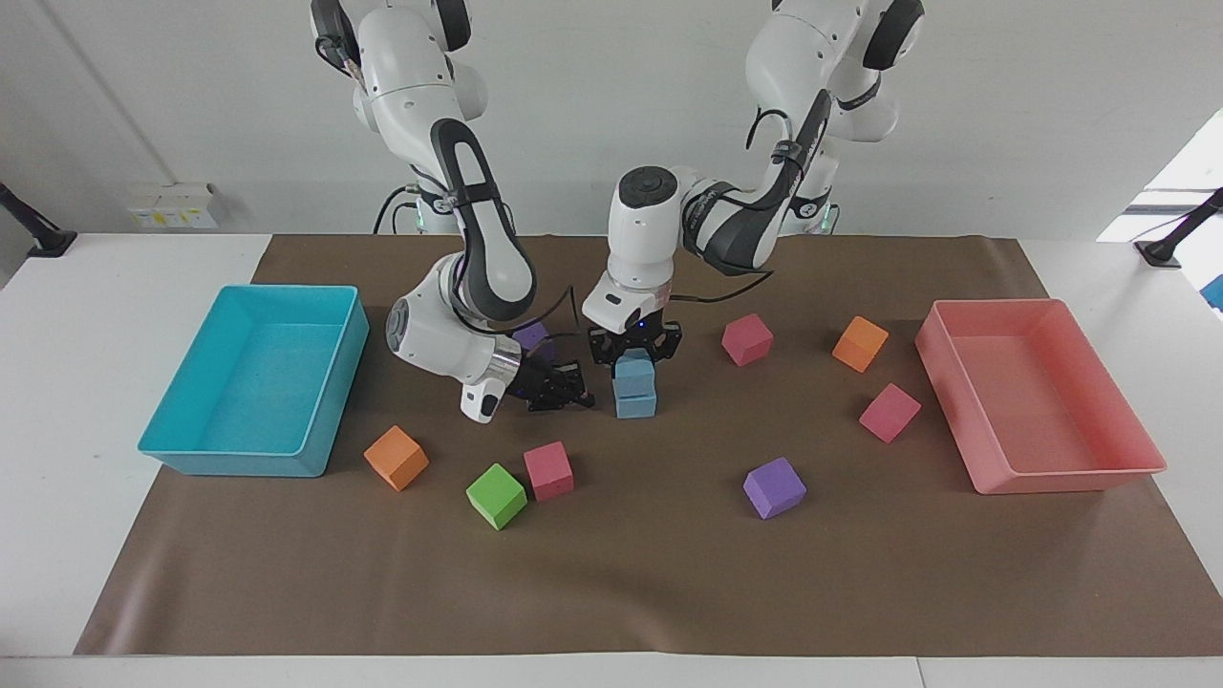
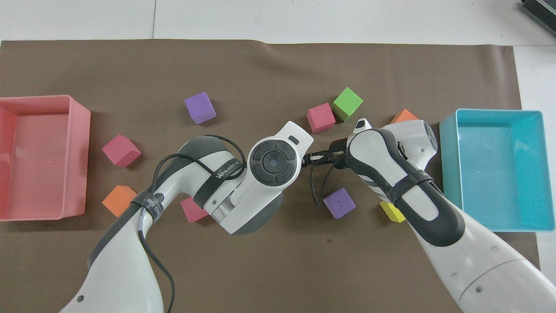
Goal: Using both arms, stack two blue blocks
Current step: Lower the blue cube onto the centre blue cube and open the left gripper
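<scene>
Left claw (image 1: 634, 355) points straight down over the middle of the mat, its fingers clamped on the sides of the upper blue block (image 1: 632, 371). That block sits on the lower blue block (image 1: 635, 400), edges roughly in line, so the stack appears made but not yet let go; the side grip keeps the top cube square until release. In the overhead view the left arm's wrist hides both blocks.

Right claw (image 1: 557, 387) waits low, just beside the stack toward the right arm's end of the table, fingertips together and holding nothing. Its position suggests it served to steady the lower block.

Work surface: a brown mat (image 1: 631, 573) on a white table (image 1: 105, 287). A turquoise tray (image 1: 260, 382) and a pink tray (image 1: 1037, 397) stand at the two ends. Loose cubes in purple, pink, orange, green and yellow lie scattered around. A plain white wall closes the room.
</scene>
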Action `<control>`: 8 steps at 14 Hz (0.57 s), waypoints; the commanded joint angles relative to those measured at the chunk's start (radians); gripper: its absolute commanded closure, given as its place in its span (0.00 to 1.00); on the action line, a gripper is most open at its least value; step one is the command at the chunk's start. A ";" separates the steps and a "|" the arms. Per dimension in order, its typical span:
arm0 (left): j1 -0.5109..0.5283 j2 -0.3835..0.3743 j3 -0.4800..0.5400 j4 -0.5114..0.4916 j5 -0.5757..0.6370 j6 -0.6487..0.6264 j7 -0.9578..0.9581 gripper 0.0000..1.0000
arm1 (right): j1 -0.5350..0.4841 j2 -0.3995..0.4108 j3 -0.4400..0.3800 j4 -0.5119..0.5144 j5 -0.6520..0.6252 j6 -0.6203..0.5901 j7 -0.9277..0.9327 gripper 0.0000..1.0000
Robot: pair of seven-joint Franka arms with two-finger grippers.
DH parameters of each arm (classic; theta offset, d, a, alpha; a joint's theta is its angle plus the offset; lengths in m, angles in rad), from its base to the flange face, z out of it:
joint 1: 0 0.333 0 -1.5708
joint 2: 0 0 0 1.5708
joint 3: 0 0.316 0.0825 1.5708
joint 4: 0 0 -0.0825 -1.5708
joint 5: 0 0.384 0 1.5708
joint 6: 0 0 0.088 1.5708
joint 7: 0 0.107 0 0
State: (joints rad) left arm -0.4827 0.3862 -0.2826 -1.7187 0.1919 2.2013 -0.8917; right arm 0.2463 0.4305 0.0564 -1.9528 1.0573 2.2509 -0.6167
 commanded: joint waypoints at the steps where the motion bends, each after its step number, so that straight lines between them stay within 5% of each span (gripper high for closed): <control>1: -0.022 0.013 0.019 0.031 0.020 -0.037 -0.019 0.54 | -0.001 -0.021 0.005 -0.028 0.036 0.024 -0.028 1.00; 8: -0.014 0.013 0.017 0.030 0.023 -0.035 -0.019 0.55 | -0.001 -0.021 0.005 -0.028 0.036 0.024 -0.028 1.00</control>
State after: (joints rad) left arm -0.4828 0.3862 -0.2766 -1.7185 0.1919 2.1952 -0.8918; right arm 0.2463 0.4305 0.0564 -1.9528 1.0573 2.2509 -0.6167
